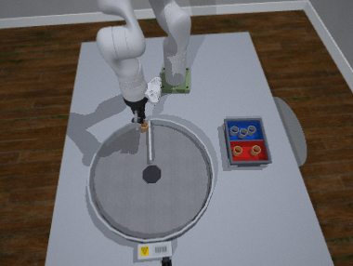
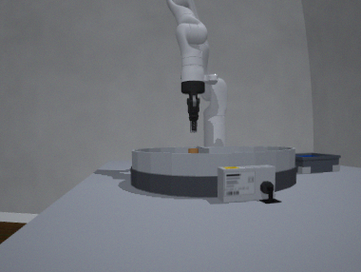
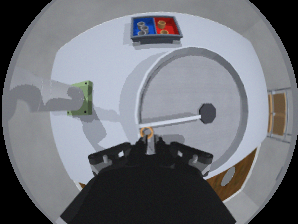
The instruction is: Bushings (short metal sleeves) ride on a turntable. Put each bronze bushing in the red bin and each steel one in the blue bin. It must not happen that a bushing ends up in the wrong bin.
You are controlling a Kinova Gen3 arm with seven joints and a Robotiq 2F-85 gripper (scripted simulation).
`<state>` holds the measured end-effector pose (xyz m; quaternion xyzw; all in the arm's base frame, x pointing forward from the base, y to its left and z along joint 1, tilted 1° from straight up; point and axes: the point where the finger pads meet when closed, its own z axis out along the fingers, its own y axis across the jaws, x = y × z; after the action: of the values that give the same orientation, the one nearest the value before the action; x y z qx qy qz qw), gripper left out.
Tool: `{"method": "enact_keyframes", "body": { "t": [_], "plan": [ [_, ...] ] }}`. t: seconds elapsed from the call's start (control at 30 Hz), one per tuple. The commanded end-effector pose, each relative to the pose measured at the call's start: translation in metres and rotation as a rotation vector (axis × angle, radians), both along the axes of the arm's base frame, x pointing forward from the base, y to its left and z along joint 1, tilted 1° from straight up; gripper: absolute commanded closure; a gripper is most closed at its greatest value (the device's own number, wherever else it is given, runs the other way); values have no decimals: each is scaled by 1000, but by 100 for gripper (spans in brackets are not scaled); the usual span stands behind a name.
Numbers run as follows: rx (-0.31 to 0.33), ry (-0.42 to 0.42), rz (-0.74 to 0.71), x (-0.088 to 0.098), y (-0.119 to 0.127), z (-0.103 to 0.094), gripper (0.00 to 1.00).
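Note:
A bronze bushing stands on the turntable, near its rim and beside the radial bar. My gripper is empty and open by a narrow gap. It points down, above the turntable's rim, with clear space between the fingertips and the bushing. The blue bin holds three steel bushings. The red bin holds two bronze bushings, one on the left and one on the right.
The raised bar runs from the turntable's rim to the dark hub. The turntable's wall stands up around it. A labelled box sits at its front. The bins share a grey tray to the right.

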<state>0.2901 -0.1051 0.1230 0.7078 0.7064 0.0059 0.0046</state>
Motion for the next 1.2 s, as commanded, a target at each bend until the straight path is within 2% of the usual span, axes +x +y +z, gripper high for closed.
{"method": "enact_keyframes", "body": {
  "t": [0.0, 0.2, 0.63, 0.8, 1.17],
  "plan": [
    [-1, -1, -3, 0, -1, 0, 86],
    [-1, -1, -2, 0, -1, -14, 86],
    [-2, -1, -2, 1, -1, -29, 86],
    [-2, -1, -3, 1, -1, -44, 86],
    [-2, -1, -3, 1, -1, -44, 86]
  ]
}}
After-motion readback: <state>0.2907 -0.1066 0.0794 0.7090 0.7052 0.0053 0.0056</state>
